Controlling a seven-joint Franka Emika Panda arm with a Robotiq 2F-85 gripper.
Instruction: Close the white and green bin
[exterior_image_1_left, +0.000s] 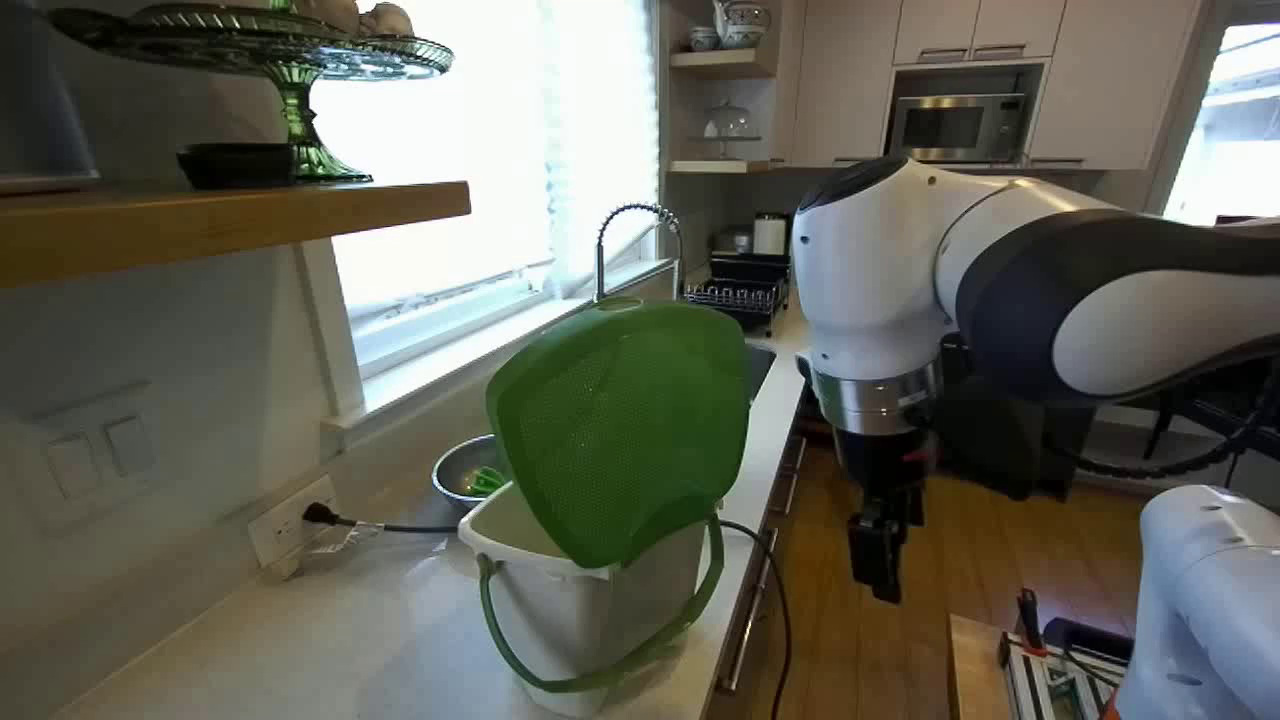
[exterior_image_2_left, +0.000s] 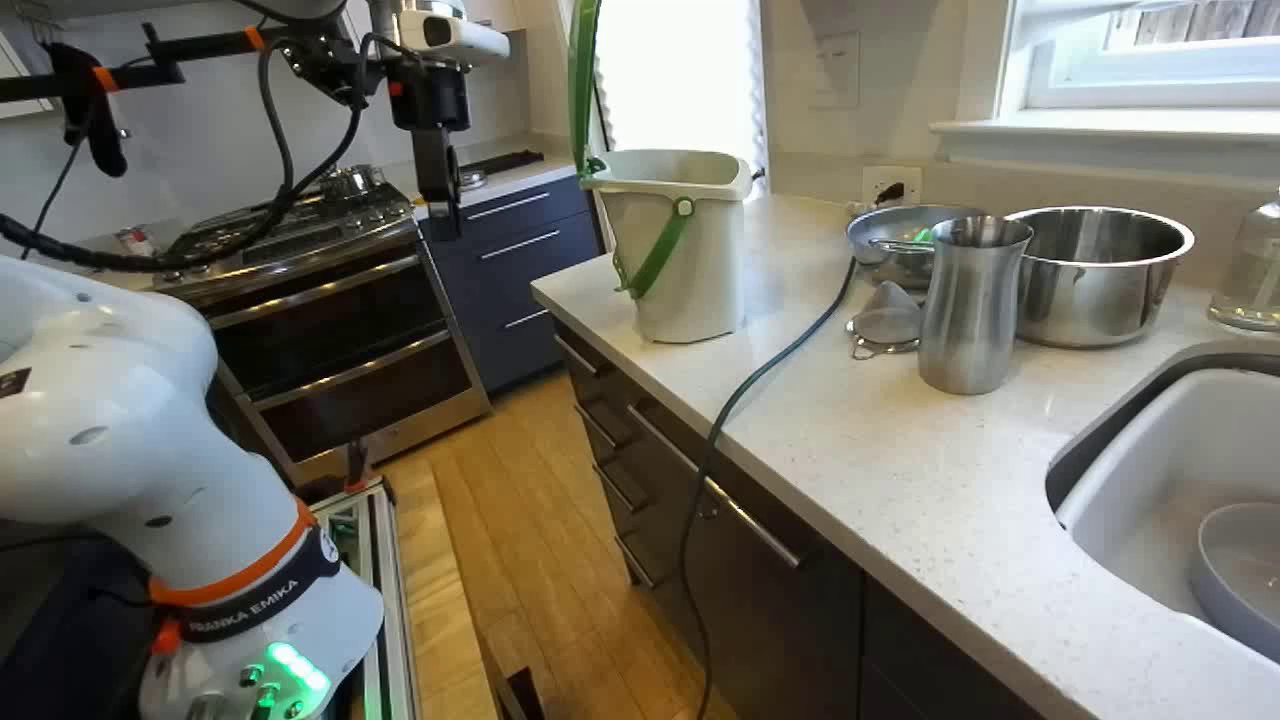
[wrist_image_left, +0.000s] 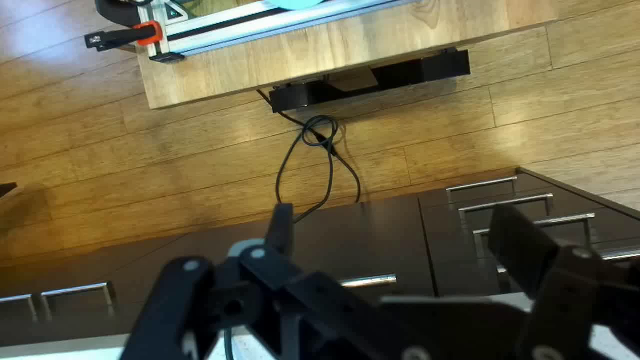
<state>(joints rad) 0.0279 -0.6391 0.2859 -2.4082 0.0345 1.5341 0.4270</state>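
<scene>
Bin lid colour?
Green; the lid shows best, almost whole, in an exterior view.

On the white speckled desk (exterior_image_2_left: 850, 440), a curved brushed-steel cup (exterior_image_2_left: 968, 325) stands upright near a deep, shiny steel pot (exterior_image_2_left: 1095, 305) — a small grey mesh strainer (exterior_image_2_left: 887, 318) lies just beside the cup. A thin dark cable (exterior_image_2_left: 765, 372) hangs over the desk's edge. A green glass cake stand (exterior_image_1_left: 297, 108) rests on a thick wooden shelf (exterior_image_1_left: 240, 228) — a small black dish (exterior_image_1_left: 236, 167) next to it.

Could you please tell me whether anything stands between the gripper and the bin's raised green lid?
Nothing visible does: both exterior views show open air between the gripper and the green lid, though the pictures leave exact depth uncertain.
</scene>
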